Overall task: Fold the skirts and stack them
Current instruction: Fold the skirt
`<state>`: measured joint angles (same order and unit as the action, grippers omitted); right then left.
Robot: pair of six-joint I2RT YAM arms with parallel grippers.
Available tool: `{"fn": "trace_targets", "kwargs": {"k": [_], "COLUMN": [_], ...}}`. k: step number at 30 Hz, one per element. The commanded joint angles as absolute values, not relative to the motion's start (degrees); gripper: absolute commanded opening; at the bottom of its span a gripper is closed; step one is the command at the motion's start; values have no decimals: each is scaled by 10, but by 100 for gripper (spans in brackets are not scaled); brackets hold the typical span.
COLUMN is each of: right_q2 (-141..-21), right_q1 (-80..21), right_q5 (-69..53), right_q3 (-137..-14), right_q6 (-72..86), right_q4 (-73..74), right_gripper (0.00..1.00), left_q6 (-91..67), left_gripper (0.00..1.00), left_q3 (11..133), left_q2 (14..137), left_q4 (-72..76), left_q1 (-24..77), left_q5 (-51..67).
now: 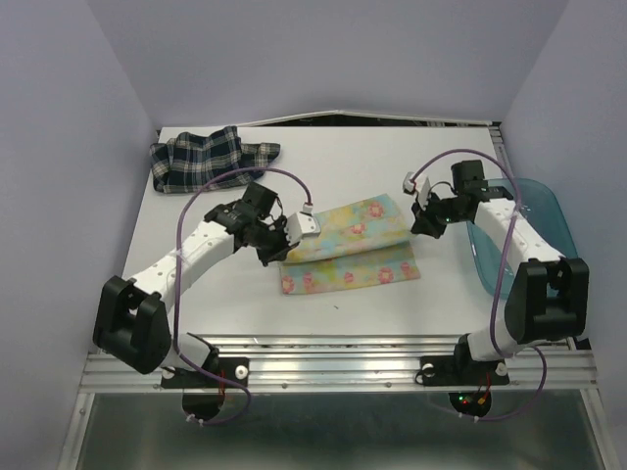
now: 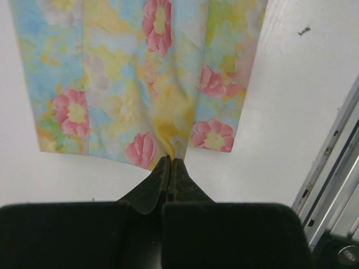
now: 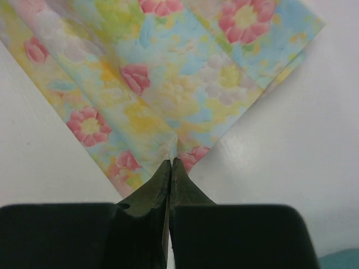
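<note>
The pastel floral skirt [image 1: 353,245] lies in the middle of the table with its upper layer lifted off the lower one. My left gripper [image 1: 277,245] is shut on the skirt's left edge; in the left wrist view the floral skirt [image 2: 140,84] bunches into the pinched tips of that left gripper [image 2: 170,161]. My right gripper [image 1: 419,217] is shut on the right corner, and the right wrist view shows the floral skirt [image 3: 168,84] pinched in this right gripper [image 3: 171,162]. The dark plaid skirt [image 1: 208,157] lies crumpled at the far left corner.
A translucent teal bin [image 1: 529,235] sits at the table's right edge under the right arm. A metal rail [image 1: 343,367] runs along the near edge, also seen in the left wrist view as the rail [image 2: 331,162].
</note>
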<state>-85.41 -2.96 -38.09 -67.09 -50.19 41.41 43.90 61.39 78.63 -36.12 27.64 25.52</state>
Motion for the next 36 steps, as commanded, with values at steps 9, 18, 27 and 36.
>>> {"fn": "trace_targets", "kwargs": {"k": [9,18,27,36], "right_q2": [-850,-875,-964,-1125], "right_q1": [-30,-30,-66,-66], "right_q5": [-359,-399,-349,-241], "right_q3": [-639,-722,-675,-761], "right_q6": [-538,-393,-258,-178], "right_q4": [463,481,460,392], "right_gripper": [69,60,56,50], "left_q6": [430,362,333,319], "left_gripper": [61,56,46,24], "left_q3": [534,579,563,508], "left_q2": [756,765,862,904], "left_q4": [-321,-279,-228,-231], "left_q1": [333,334,372,405], "left_q5": [243,212,155,122]}}
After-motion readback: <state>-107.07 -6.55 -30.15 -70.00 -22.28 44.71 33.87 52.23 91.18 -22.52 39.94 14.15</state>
